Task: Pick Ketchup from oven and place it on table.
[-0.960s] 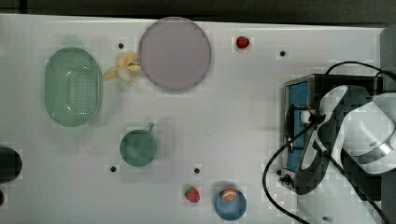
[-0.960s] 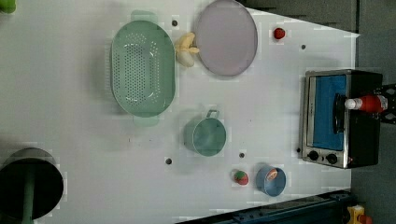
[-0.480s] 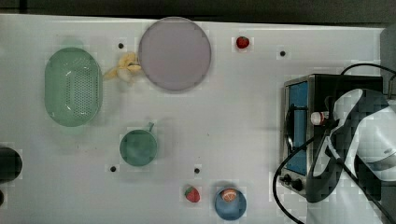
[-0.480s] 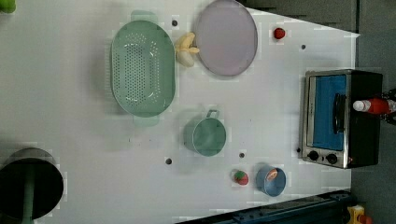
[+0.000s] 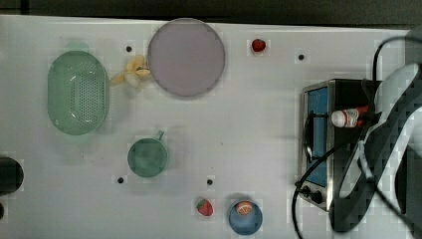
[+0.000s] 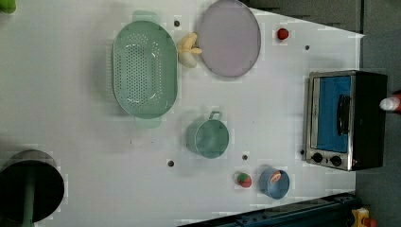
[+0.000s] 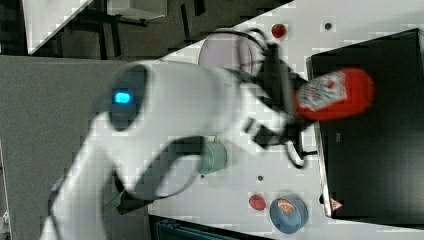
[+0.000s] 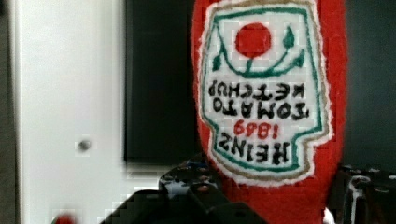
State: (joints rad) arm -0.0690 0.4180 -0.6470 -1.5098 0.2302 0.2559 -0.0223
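Note:
The ketchup (image 7: pixel 332 95), a red bottle with a white-and-dark label, lies level above the black top of the oven (image 7: pixel 370 150). My gripper (image 7: pixel 289 107) is shut on its red body. In the wrist view the label (image 8: pixel 266 93) sits close up, with dark fingers (image 8: pixel 201 200) on either side of the bottle's lower part. In the top view the ketchup (image 5: pixel 348 118) points its white cap at the oven's (image 5: pixel 318 144) blue glass door, and my arm hides the rest. The white cap (image 6: pixel 390 104) peeks in at the left view's right edge, beyond the oven (image 6: pixel 345 120). The white table (image 5: pixel 249 124) lies under everything.
On the table are a green colander (image 5: pixel 78 99), a purple plate (image 5: pixel 186 57), a banana (image 5: pixel 130 74), a green cup (image 5: pixel 148 158), two strawberries (image 5: pixel 258 45) (image 5: pixel 204 207) and a blue bowl (image 5: pixel 245 218). A black cable (image 5: pixel 298 209) hangs by the oven's knobs.
The arm has lifted the ketchup higher over the oven's top. The oven and the other things have not moved.

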